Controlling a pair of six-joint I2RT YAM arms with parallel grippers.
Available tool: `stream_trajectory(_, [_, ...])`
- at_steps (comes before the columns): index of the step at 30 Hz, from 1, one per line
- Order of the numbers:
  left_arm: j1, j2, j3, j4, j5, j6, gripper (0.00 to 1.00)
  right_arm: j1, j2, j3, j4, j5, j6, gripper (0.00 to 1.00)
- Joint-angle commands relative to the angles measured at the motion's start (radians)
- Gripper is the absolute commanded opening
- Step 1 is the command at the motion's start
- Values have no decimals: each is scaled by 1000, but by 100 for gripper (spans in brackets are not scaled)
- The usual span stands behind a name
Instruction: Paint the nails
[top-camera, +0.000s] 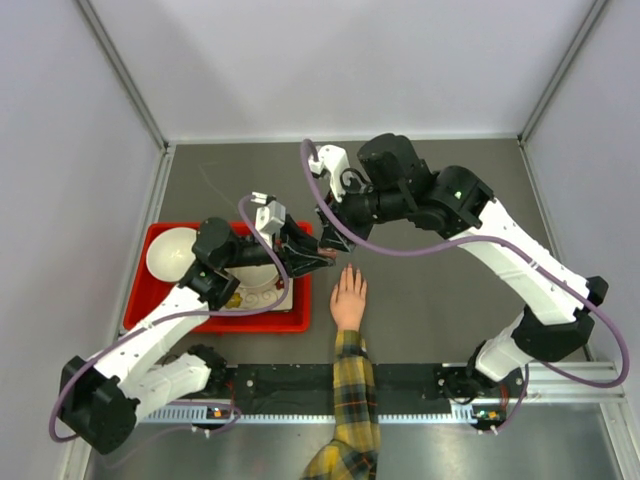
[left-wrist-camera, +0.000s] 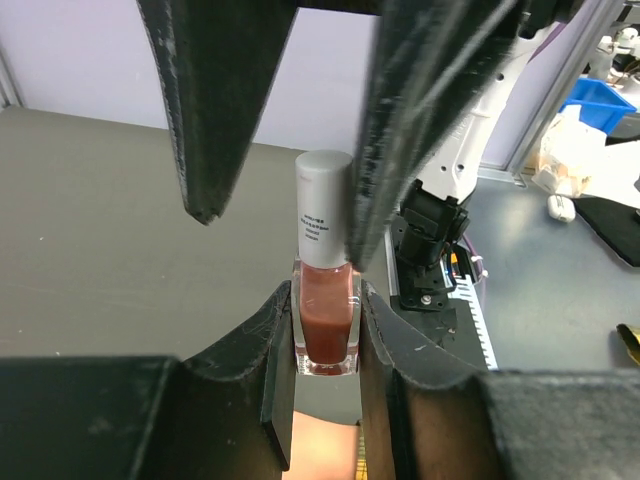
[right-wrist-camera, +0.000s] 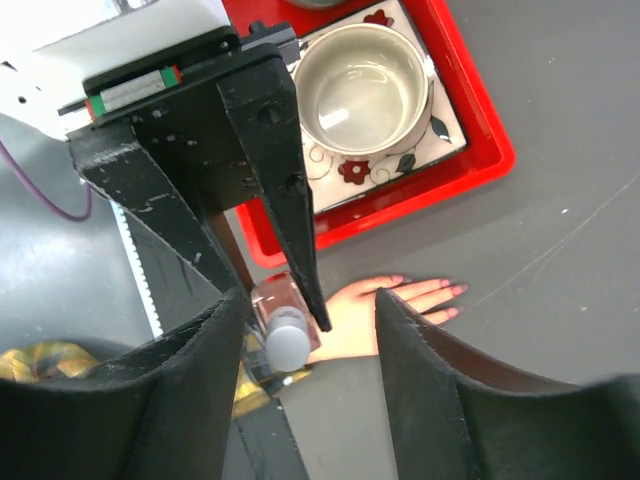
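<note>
A small nail polish bottle (left-wrist-camera: 327, 325) with red-brown polish and a grey cap (left-wrist-camera: 322, 215) stands upright, and my left gripper (left-wrist-camera: 326, 300) is shut on its glass body. My right gripper (left-wrist-camera: 283, 240) hangs open over the cap. One finger (left-wrist-camera: 375, 180) is near the cap and the other stands well off it. In the right wrist view the cap (right-wrist-camera: 287, 341) sits close to one side of my right gripper (right-wrist-camera: 310, 300). A human hand (top-camera: 349, 298) in a yellow plaid sleeve (top-camera: 351, 400) lies flat below. Its nails (right-wrist-camera: 455, 290) look pink.
A red tray (top-camera: 291, 321) at the left holds a white bowl (top-camera: 168, 250) and a flowered plate (right-wrist-camera: 440, 135) with a metal bowl (right-wrist-camera: 362, 85) on it. The tray's right edge is close to the hand. Bare grey table (top-camera: 450, 290) lies to the right.
</note>
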Motion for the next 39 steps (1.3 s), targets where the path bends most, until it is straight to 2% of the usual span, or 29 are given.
stream_trajectory(1, [-9, -29, 41, 25, 18, 16, 0, -12, -37, -13, -3, -39, -28, 42])
stream_trajectory(8, [-10, -38, 44, 8, -2, 33, 0, -12, -40, -35, -6, -58, -14, 39])
stream_trajectory(9, [-10, -38, 44, 5, -8, 36, 0, -12, -43, -38, -7, -61, -12, 36])
stream_trajectory(11, [-12, -36, 45, -20, -40, 46, 0, -12, -40, -41, 0, -53, 7, 27])
stream_trajectory(12, [-12, -39, 48, -35, -60, 68, 0, -12, -37, -41, 5, -43, 21, 14])
stream_trajectory(14, [-12, -46, 48, -84, -146, 97, 0, -11, -23, -41, 34, -21, 105, 0])
stream_trajectory(16, [-12, -55, 53, -122, -215, 152, 0, -6, -11, -49, 60, 44, 187, 0])
stream_trajectory(17, [-12, -59, 54, -139, -287, 187, 0, 1, -5, -53, 92, 86, 281, 0])
stream_trajectory(19, [-12, -73, 48, -172, -385, 217, 0, 63, 30, -53, 112, 334, 447, 0])
stream_trajectory(20, [-12, -79, 45, -176, -498, 230, 0, 87, 52, -44, 93, 447, 516, 0])
stream_trajectory(21, [-13, -92, 35, -179, -541, 240, 0, 130, 102, -3, 71, 617, 582, 0])
stream_trajectory(22, [-12, -98, 30, -182, -578, 249, 0, 147, 136, 25, 45, 693, 721, 0])
stream_trajectory(24, [-12, -112, 13, -176, -655, 264, 0, 193, 219, 80, 34, 790, 803, 0])
stream_trajectory(28, [-13, -132, -10, -161, -711, 255, 0, 236, 311, 152, 63, 827, 952, 0])
stream_trajectory(32, [-12, -145, -15, -156, -715, 246, 0, 236, 313, 169, 72, 849, 968, 0])
stream_trajectory(35, [-12, -150, -15, -156, -723, 253, 0, 232, 302, 169, 94, 810, 918, 2])
stream_trajectory(36, [-13, -150, -12, -162, -747, 250, 0, 228, 296, 166, 117, 751, 881, 5])
stream_trajectory(37, [-12, -151, -10, -169, -757, 237, 0, 216, 288, 169, 117, 729, 806, 18])
stream_trajectory(39, [-12, -161, -16, -162, -755, 238, 0, 201, 250, 172, 115, 662, 691, 36])
